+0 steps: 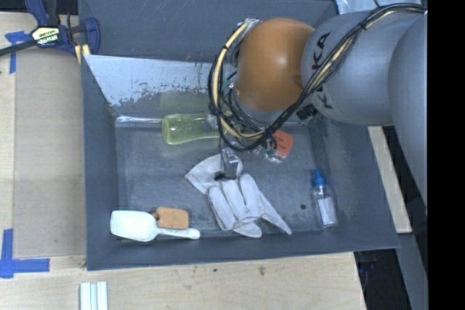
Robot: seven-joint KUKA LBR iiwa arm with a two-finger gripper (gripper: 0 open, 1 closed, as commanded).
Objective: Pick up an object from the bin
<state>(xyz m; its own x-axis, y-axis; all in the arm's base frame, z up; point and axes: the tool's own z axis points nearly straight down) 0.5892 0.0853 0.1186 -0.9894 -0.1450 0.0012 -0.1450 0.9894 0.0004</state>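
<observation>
gripper (229, 166) low over the middle of the grey bin (100, 170) | tip at the upper edge of a crumpled white cloth (238, 203) — perhaps touching | how far open: cannot tell | yellow-green bottle (186, 129) just behind | white scoop (135, 225) front-left — well apart

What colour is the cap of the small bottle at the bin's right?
Blue. The cap shows best in the camera view.
</observation>
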